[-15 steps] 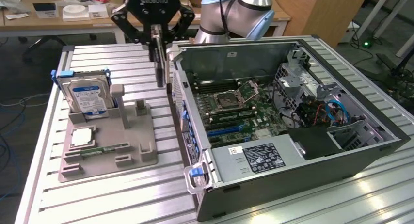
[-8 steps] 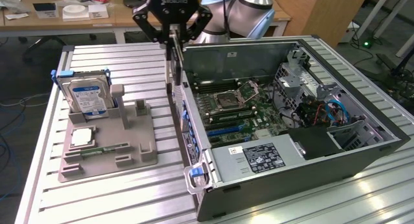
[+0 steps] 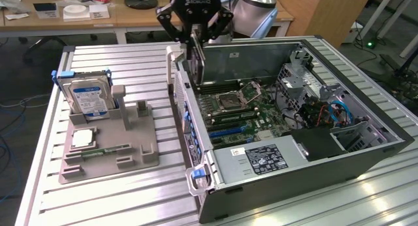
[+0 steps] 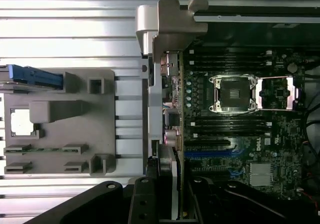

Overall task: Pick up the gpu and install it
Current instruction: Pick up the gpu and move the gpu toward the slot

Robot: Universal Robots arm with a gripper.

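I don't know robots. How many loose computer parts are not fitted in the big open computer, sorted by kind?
Hard drive, standing on the grey tray: 1
Processor chip, on the tray: 1
Memory stick, on the tray: 1
Graphics card, held in the gripper over the computer: 1
Total: 4

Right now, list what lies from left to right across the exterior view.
Hard drive → gpu held upright in the gripper → CPU socket → blue cables.
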